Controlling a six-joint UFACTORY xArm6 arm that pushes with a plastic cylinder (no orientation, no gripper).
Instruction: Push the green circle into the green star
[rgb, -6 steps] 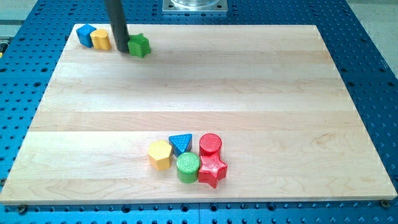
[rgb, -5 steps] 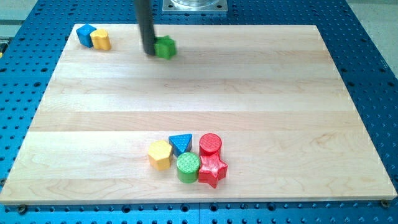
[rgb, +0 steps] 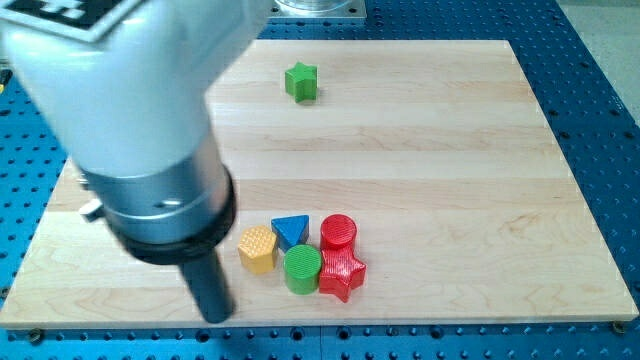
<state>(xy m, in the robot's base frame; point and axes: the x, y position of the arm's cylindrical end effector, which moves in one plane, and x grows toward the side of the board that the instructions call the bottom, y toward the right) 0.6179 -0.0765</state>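
The green circle (rgb: 301, 267) sits near the view's bottom centre, touching the red star (rgb: 342, 274) on its right and close under the blue triangle (rgb: 291, 231). The green star (rgb: 300, 81) lies alone near the view's top centre. My tip (rgb: 216, 315) is at the view's bottom left of the cluster, left of the green circle and below-left of the yellow hexagon (rgb: 257, 248), touching no block. The arm's big grey body fills the view's upper left.
A red circle (rgb: 338, 232) sits above the red star. The arm body hides the board's top-left corner, so the blue and yellow blocks there do not show. The board's bottom edge runs just below my tip.
The green star slid right along the top, then was left there. The arm swung down to the view's bottom left; my tip now sits beside the bottom cluster. The cluster has not moved.
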